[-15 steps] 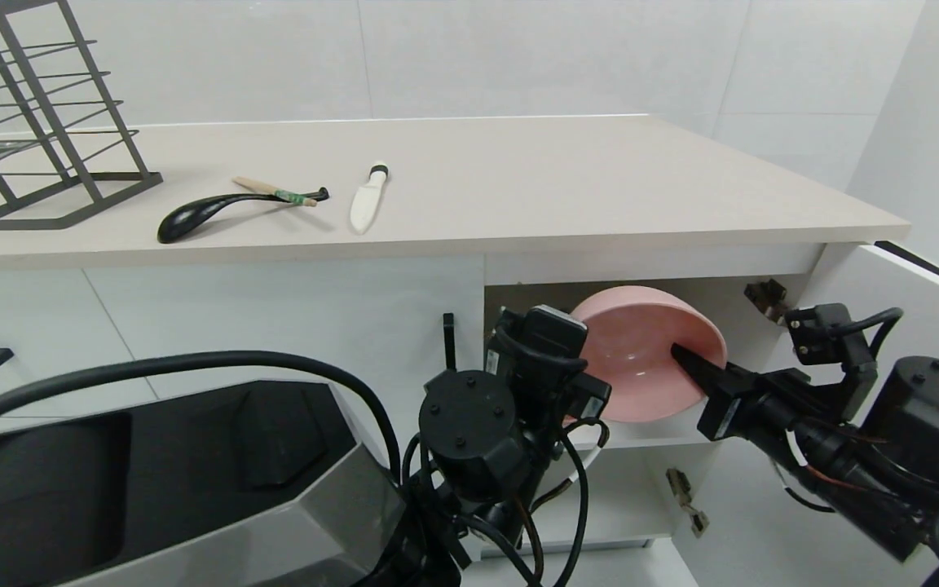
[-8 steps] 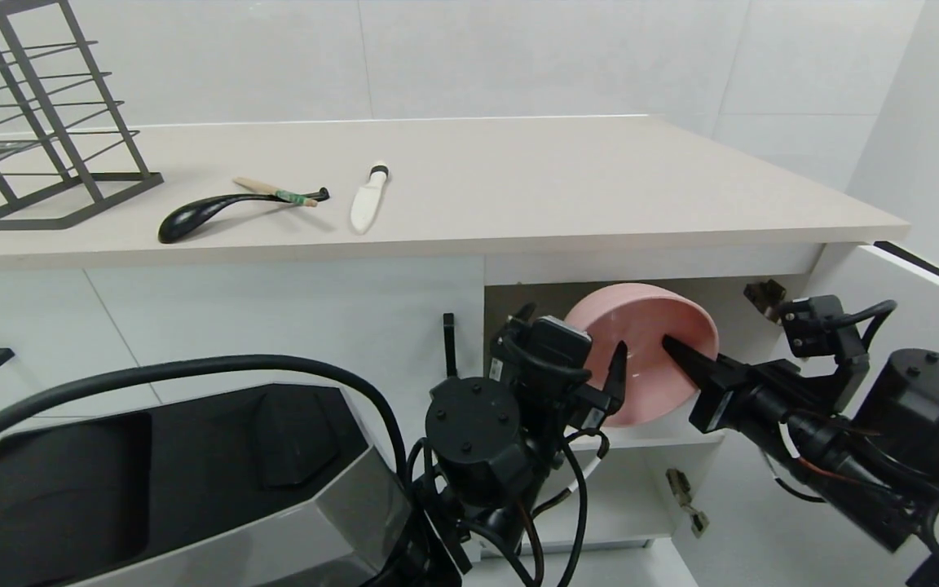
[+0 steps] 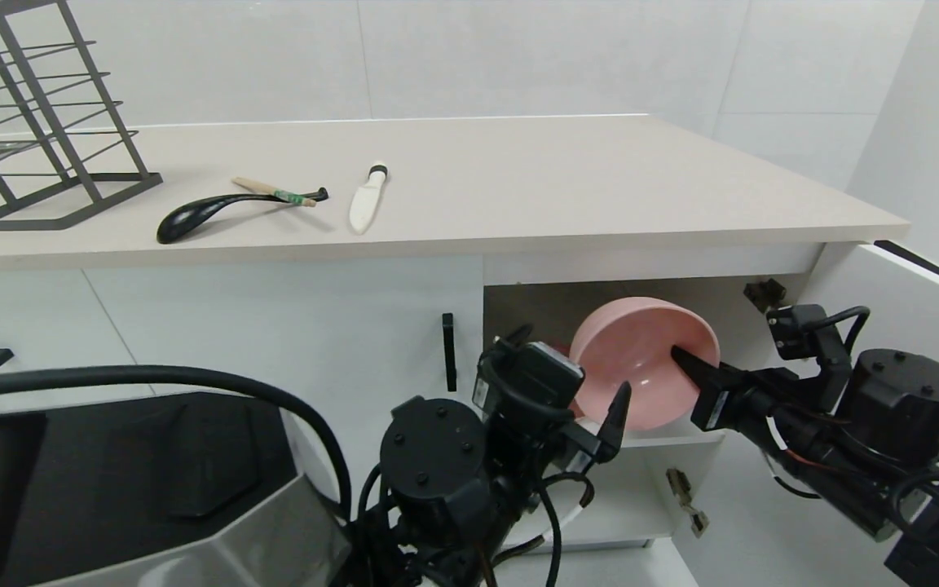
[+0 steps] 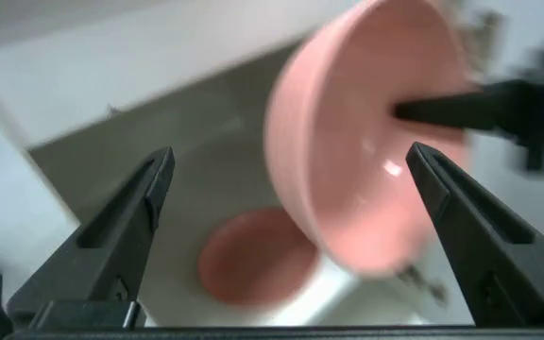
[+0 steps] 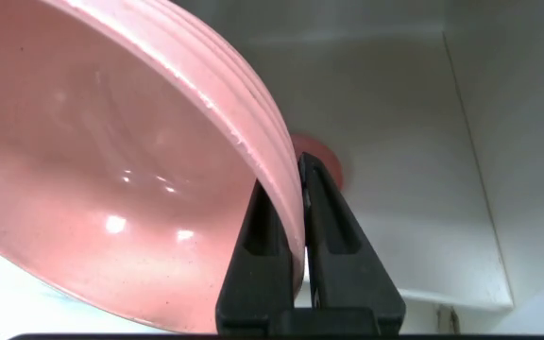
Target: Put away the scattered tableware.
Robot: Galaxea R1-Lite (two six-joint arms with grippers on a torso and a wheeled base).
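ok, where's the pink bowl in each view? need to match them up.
Head view: pink bowl tilted inside the open cabinet, below the counter's right end.
Left wrist view: pink bowl beyond the open left pincer, above a smaller pink dish.
Right wrist view: pink bowl close up, rim clamped by the right pincer.
Shared landmark: that right pincer on the rim, in all three.

right gripper [image 5: 289, 203] pinching pink bowl [image 5: 111, 170] rim

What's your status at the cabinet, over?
Right gripper shut on pink bowl rim, bowl tilted above cabinet shelf. Left gripper open, empty, in front. Pink plate on shelf, below bowl.
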